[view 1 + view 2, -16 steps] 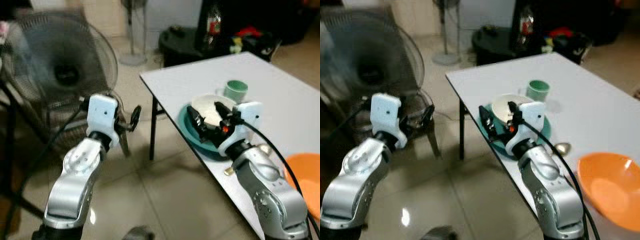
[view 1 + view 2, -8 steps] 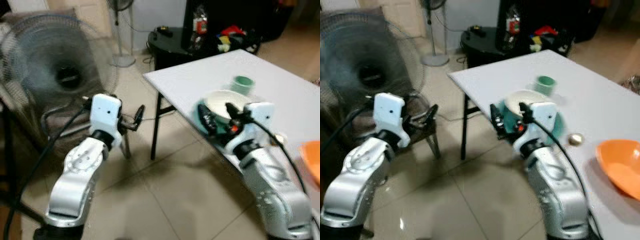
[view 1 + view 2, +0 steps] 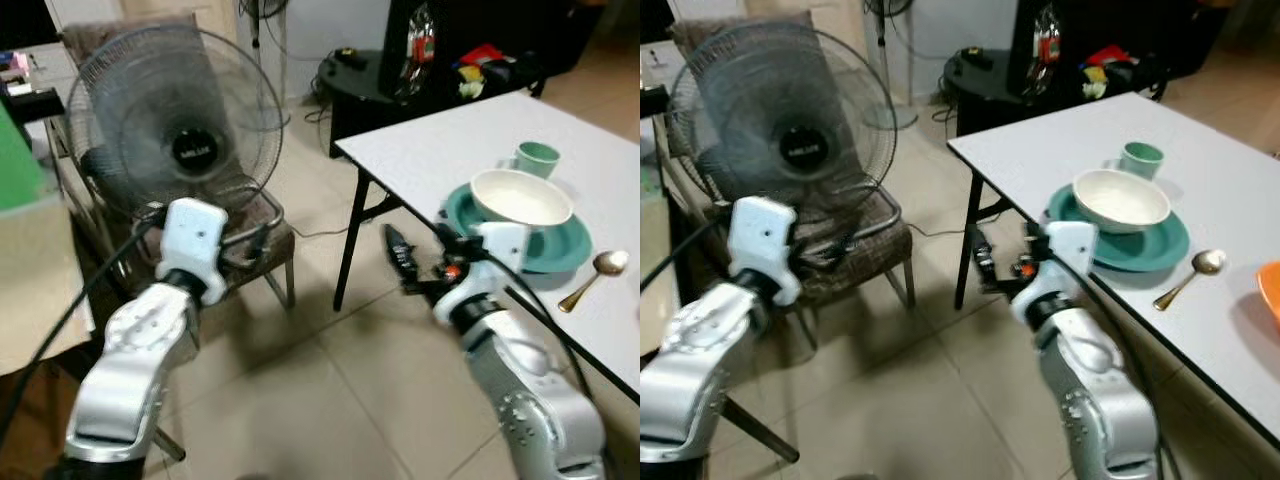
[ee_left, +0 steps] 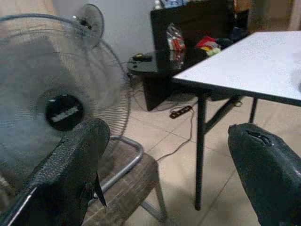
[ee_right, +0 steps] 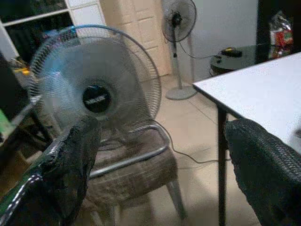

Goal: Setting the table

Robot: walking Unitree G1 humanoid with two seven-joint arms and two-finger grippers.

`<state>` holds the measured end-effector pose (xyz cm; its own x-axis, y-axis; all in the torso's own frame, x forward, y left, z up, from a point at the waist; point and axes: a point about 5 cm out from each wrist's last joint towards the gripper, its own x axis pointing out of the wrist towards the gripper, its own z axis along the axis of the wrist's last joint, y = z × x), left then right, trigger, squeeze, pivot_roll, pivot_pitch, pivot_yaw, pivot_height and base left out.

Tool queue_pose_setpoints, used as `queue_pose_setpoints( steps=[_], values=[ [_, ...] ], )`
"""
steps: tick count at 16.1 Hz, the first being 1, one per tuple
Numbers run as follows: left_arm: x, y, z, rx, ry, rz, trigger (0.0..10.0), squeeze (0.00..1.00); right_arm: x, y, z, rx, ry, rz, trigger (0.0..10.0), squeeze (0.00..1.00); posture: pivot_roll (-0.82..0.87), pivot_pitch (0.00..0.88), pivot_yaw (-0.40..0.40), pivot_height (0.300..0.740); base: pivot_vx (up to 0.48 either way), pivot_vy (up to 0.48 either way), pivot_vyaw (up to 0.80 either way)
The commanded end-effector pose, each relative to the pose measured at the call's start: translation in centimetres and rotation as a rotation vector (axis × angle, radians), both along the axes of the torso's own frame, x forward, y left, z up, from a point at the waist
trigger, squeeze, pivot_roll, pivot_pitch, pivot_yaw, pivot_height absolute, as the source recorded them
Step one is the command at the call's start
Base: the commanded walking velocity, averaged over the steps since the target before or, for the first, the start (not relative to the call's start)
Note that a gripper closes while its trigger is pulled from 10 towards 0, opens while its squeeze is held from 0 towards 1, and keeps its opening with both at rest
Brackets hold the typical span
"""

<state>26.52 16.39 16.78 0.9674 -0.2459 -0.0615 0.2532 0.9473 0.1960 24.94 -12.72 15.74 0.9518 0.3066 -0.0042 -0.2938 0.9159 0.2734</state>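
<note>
Beside the white table (image 3: 470, 130), the right gripper (image 3: 420, 262) has been drawn back off the white bowl (image 3: 520, 195), which is left resting in the teal plate (image 3: 560, 250) (spoon (image 3: 590, 277) alongside). Both grippers are spread and empty; that placement is judged finished.

Head stereo pair looks forward and down from above both arms. Both eyes share the fan (image 3: 175, 125), chair (image 3: 855, 250) and bench (image 3: 1200, 180) corner. Each wrist camera sights low along its own spread fingers, close, facing the same fan (image 5: 96, 84) and bench edge (image 4: 244, 70).
</note>
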Motion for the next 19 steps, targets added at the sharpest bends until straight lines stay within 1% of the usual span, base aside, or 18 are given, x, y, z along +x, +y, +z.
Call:
queue_pose_setpoints(
  steps=[1, 3, 6, 8, 9, 10, 13, 14, 16, 19],
  values=[
    [-0.1, -0.5, -0.3, -0.003, 0.019, -0.027, 10.0, 0.00, -0.2, -1.1, -0.2, -0.015, 0.002, -0.051, 10.0, 1.00, 0.09, 0.000, 0.028, 0.740, 0.000, 0.319, 0.00],
    [-0.1, -0.8, -0.4, -0.006, 0.028, -0.042, 10.0, 0.00, -0.4, -1.5, -0.6, -0.017, 0.017, -0.076, 10.0, 1.00, 0.08, 0.000, 0.039, 0.740, 0.000, 0.317, 0.00],
    [-0.3, -0.9, -0.7, -0.021, 0.037, -0.034, 10.0, 0.00, -0.7, -1.7, -0.8, -0.025, 0.026, -0.075, 10.0, 1.00, 0.08, 0.000, 0.037, 0.740, 0.000, 0.312, 0.00],
    [-0.4, -0.9, -0.9, -0.051, 0.058, -0.022, 10.0, 0.00, -0.5, -1.8, -0.8, -0.034, 0.026, -0.067, 10.0, 1.00, 0.09, 0.000, 0.026, 0.740, 0.000, 0.304, 0.00],
    [-0.5, -0.9, -1.0, -0.079, 0.074, -0.023, 10.0, 0.75, -0.3, -1.8, -0.7, -0.038, 0.022, -0.061, 10.0, 1.00, 0.09, 0.000, 0.021, 0.740, 0.000, 0.300, 0.00],
    [-0.5, -0.8, -0.9, -0.082, 0.076, -0.012, 10.0, 1.00, -0.2, -1.7, -0.7, -0.037, 0.019, -0.054, 10.0, 1.00, 0.09, 0.000, 0.016, 0.740, 0.000, 0.300, 0.00],
    [-0.5, -0.6, -0.9, -0.078, 0.072, 0.004, 10.0, 1.00, 0.0, -1.3, -0.6, -0.036, 0.014, -0.025, 10.0, 1.00, 0.11, 0.000, 0.003, 0.740, 0.000, 0.299, 0.00],
    [-0.6, -0.3, -0.9, -0.072, 0.070, 0.017, 10.0, 1.00, 0.0, -1.0, -0.7, -0.039, 0.017, 0.004, 10.0, 1.00, 0.12, 0.000, -0.005, 0.740, 0.000, 0.296, 0.00],
    [-0.7, 0.0, -0.7, -0.065, 0.068, 0.023, 10.0, 1.00, 0.2, -0.6, -0.8, -0.055, 0.020, 0.040, 10.0, 1.00, 0.12, 0.000, -0.007, 0.740, 0.000, 0.296, 0.61],
    [-0.7, 0.1, -0.7, -0.055, 0.066, 0.027, 10.0, 1.00, 0.3, -0.6, -0.8, -0.051, 0.021, 0.042, 10.0, 1.00, 0.12, 0.000, -0.009, 0.740, 0.000, 0.298, 0.80]
  ],
)
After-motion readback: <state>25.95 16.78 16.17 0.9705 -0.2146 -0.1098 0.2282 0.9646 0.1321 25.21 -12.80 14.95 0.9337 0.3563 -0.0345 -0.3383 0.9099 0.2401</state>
